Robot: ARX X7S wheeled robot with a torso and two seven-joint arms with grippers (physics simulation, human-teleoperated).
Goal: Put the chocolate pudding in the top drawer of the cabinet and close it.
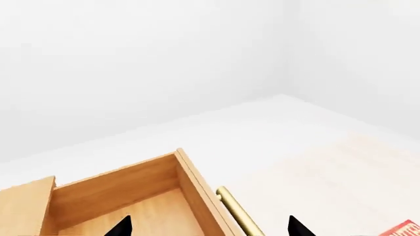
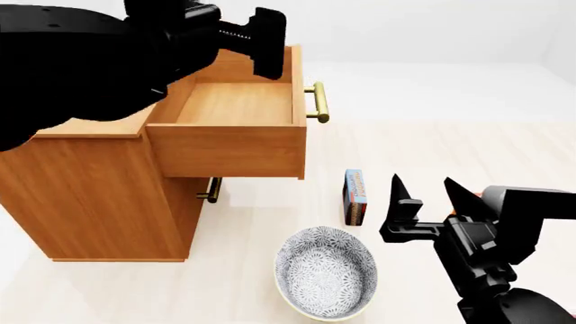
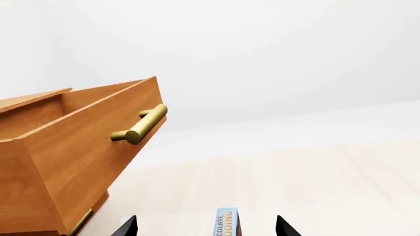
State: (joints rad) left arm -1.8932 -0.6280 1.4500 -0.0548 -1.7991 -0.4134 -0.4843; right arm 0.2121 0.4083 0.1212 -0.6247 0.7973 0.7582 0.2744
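Now top drawer [image 2: 236, 145] open; R pincer [image 2: 423, 192] open nr chocolate pudding [image 2: 355, 196].

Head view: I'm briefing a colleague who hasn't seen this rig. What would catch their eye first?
The cabinet at left, its top drawer pulled wide open and bare inside, brass handle jutting out. On the floor to the drawer's right the pudding stands on edge, with a patterned bowl nearer the robot. The right hand is open just right of the pudding; the left hand hangs over the drawer.

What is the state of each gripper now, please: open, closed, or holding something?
Left gripper: open, holding nothing, above the open top drawer.
Right gripper: open, holding nothing, near the chocolate pudding.
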